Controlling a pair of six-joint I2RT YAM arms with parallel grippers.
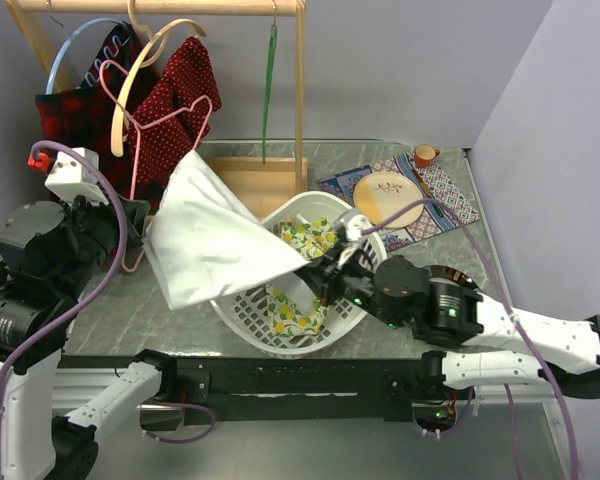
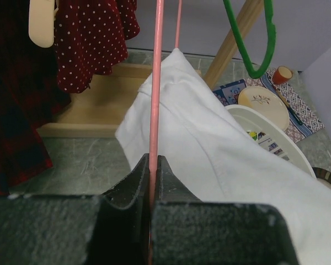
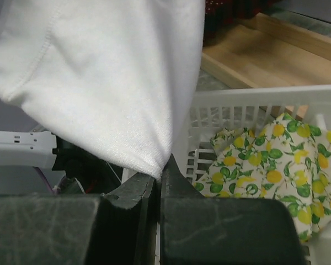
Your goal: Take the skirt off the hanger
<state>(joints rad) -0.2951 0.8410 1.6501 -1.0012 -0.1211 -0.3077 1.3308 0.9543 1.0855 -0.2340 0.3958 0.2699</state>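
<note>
White skirt hangs taut btwn my claws: left claw clenched on pink hanger wire to anchor it, right claw pinching the hem at its tips, prob. to drag fabric off toward basket just beyond.

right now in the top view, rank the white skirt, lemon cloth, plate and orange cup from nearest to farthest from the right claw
1. white skirt, held in the right claw
2. lemon cloth, in the basket beside it
3. plate, on the mat behind and right
4. orange cup, farthest back right
</note>
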